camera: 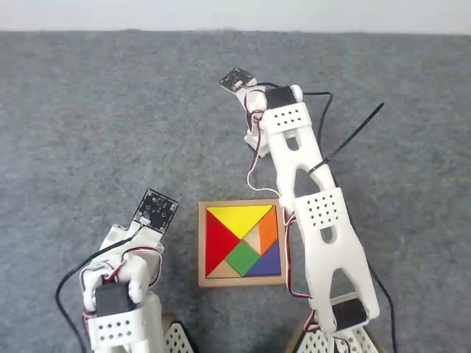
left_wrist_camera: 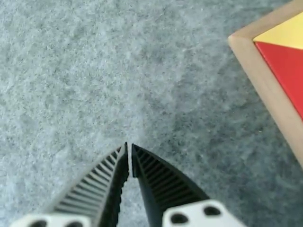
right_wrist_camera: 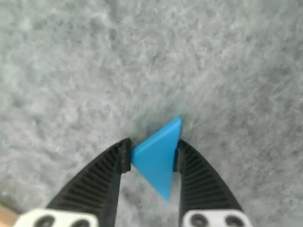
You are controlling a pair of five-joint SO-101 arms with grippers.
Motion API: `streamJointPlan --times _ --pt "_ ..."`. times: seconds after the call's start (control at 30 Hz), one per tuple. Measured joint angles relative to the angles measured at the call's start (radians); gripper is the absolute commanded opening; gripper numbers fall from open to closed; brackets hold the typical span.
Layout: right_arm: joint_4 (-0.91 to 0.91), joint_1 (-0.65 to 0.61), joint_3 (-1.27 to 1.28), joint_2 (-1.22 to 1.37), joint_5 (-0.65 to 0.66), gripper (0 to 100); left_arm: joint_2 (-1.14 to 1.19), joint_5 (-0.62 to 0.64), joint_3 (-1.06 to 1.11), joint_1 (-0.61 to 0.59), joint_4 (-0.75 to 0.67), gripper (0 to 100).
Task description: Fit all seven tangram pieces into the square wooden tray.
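Note:
The square wooden tray (camera: 202,246) lies on the grey carpet between the two arms. It holds a yellow triangle (camera: 239,218), a red triangle (camera: 217,243), an orange piece (camera: 268,232), a green square (camera: 241,257) and a violet-blue triangle (camera: 266,262); two patches inside look wood-coloured. My right gripper (right_wrist_camera: 151,158) is shut on a light blue triangle (right_wrist_camera: 158,156), close to the carpet, well beyond the tray's far side. My left gripper (left_wrist_camera: 129,150) is shut on nothing, low over the carpet just left of the tray's corner (left_wrist_camera: 265,80).
The right arm (camera: 316,213) stretches along the tray's right side toward the far half of the carpet. The left arm (camera: 121,287) is folded at the near left. Grey carpet (camera: 110,110) covers the whole table.

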Motion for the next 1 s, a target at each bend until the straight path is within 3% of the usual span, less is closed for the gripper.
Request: streamJointPlan --times 0.3,0.43,0.6,0.83,1.0 --pt "0.089 0.005 0.005 -0.157 -0.186 6.1 0.0 0.0 0.0 0.0 0.0 1" --pt "0.089 0.029 0.089 -0.278 -0.331 6.1 0.0 0.0 0.0 0.0 0.0 1" --pt "0.089 0.02 0.405 -0.506 -0.496 6.1 0.0 0.0 0.0 0.0 0.0 1" --pt "0.072 -0.078 0.951 -0.881 -0.546 6.3 0.0 0.0 0.0 0.0 0.0 1" --pt "-0.069 -0.164 1.289 -1.017 -0.572 6.5 0.0 0.0 0.0 0.0 0.0 1"
